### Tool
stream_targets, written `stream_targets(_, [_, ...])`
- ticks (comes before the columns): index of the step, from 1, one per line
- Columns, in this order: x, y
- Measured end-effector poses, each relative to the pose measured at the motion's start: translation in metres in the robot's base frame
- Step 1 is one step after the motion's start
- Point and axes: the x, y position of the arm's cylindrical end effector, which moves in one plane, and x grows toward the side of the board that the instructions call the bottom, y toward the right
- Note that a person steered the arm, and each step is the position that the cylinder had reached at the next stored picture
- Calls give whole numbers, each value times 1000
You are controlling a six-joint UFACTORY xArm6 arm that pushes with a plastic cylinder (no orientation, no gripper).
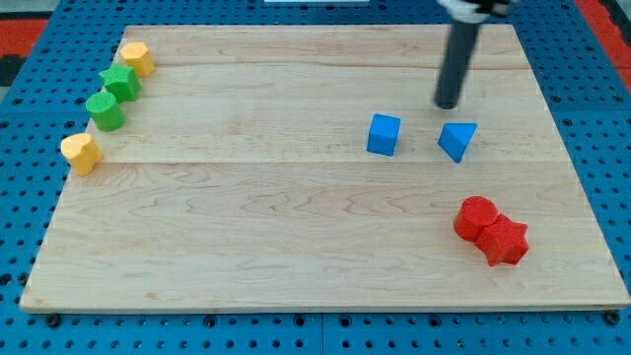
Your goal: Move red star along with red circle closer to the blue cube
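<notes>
The red circle (475, 218) and the red star (507, 240) lie touching at the view's lower right, the star to the right and below. The blue cube (384, 134) sits right of the board's centre. A blue triangular block (457, 140) lies to its right. My tip (448, 105) is just above the blue triangle, up and to the right of the blue cube, well above the red blocks. It touches no block.
At the view's left edge of the wooden board (246, 227) lie a yellow block (137, 58), a green star (120, 82), a green round block (105, 110) and a yellow block (80, 152). A blue pegboard surrounds the board.
</notes>
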Motion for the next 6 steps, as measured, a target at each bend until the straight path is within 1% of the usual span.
stream_targets(1, [57, 84])
stream_targets(2, [151, 113])
stream_targets(3, [217, 105])
stream_targets(4, [234, 51])
stream_targets(6, [173, -71])
